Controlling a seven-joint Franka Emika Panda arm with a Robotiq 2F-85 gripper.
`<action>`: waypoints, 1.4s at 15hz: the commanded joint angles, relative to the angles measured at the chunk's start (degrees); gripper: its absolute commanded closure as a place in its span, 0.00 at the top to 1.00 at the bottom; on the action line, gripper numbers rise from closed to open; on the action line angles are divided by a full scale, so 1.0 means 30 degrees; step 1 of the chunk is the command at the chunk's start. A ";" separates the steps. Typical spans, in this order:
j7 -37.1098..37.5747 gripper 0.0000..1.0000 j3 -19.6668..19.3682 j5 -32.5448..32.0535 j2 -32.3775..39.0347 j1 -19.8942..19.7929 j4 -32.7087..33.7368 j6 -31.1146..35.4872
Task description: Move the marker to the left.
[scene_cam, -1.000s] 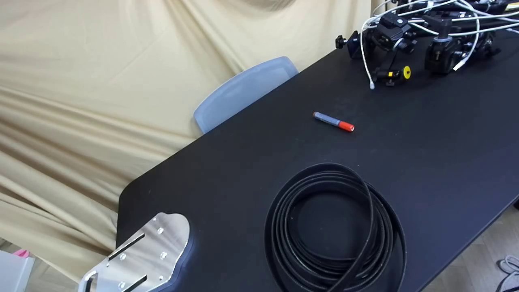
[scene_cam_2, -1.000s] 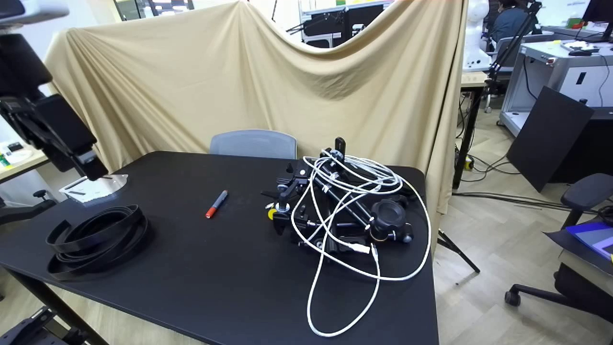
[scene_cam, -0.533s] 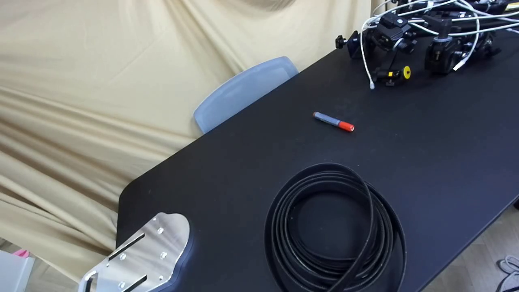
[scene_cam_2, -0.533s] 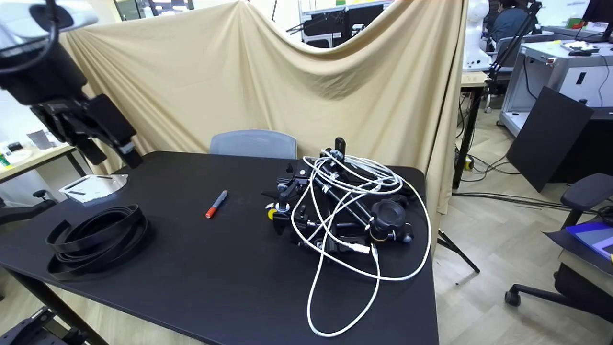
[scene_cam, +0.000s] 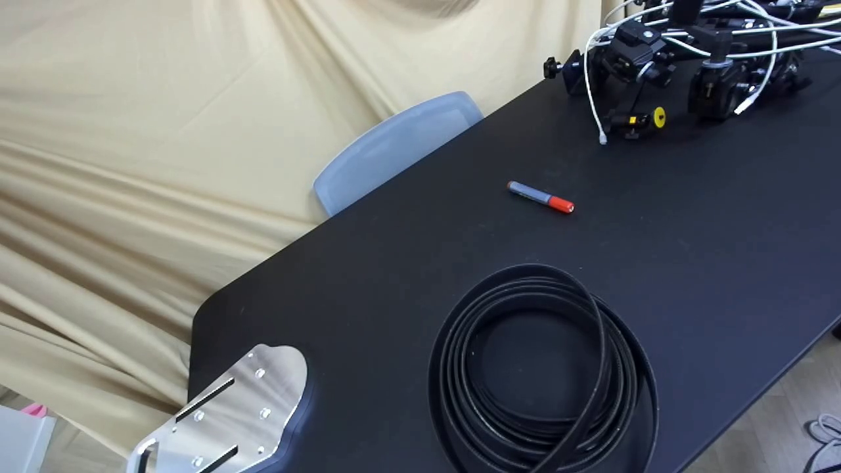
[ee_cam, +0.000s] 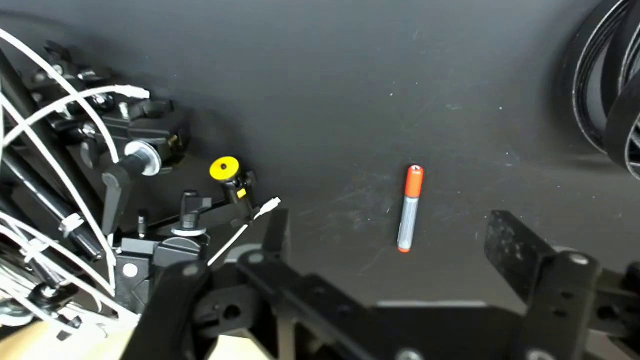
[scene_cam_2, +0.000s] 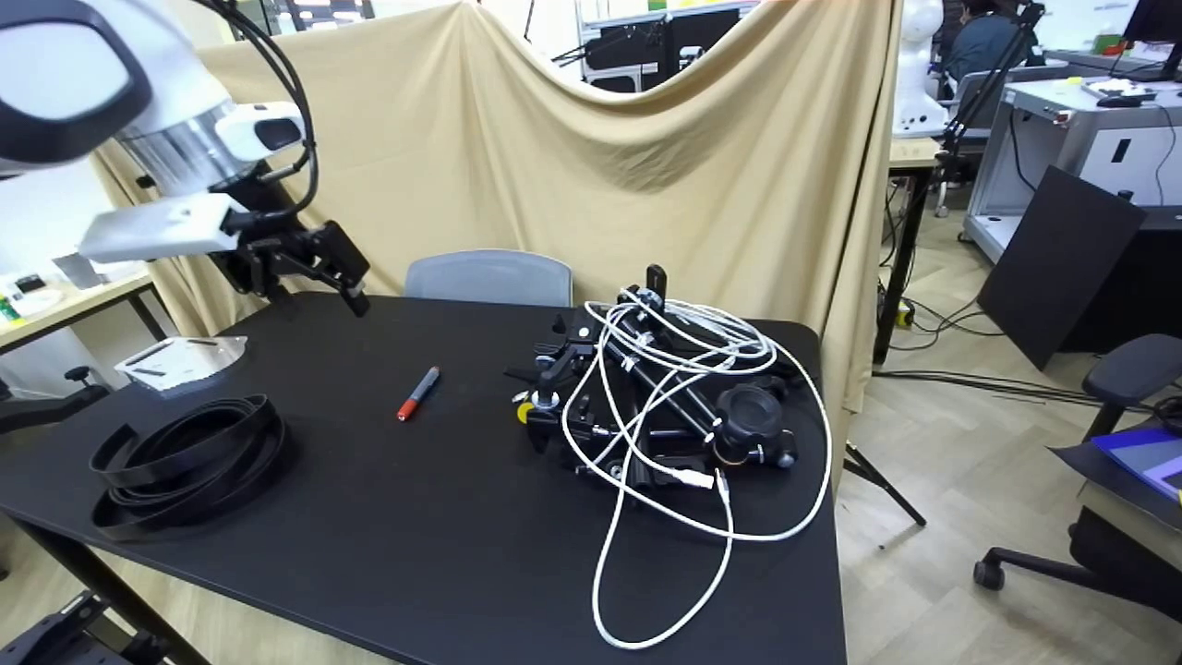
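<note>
The marker lies flat on the black table, with a bluish-grey barrel and red-orange cap. It shows in both exterior views, as the marker and the same marker. In the wrist view the marker points nearly upright in the picture, cap up, and appears between the two fingers. My gripper is open and holds nothing. In an exterior view the gripper is above the table, up and left of the marker, apart from it. A dark part, perhaps a finger, shows at an exterior view's top edge.
A large black coiled cable lies on the table; it also shows in an exterior view. A silver metal plate sits near the table's end. Black clamps with white cables lie across from the coil. A grey chair stands behind.
The arm and gripper have moved rightward in an exterior view, from the left edge to nearer the marker. A dark part now shows at another view's top edge. The marker has not moved.
</note>
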 commanded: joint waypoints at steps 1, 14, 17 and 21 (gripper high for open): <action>-0.0123 1.00 0.0151 0.0368 0.4287 0.0392 0.3002 0.0548; 0.1954 1.00 0.0805 0.0473 0.7873 0.0451 0.5049 0.1463; 0.4804 1.00 0.1256 0.0033 0.9480 0.0703 0.5594 0.3120; 0.8882 1.00 0.0680 -0.1773 1.1896 0.1519 0.6705 0.4820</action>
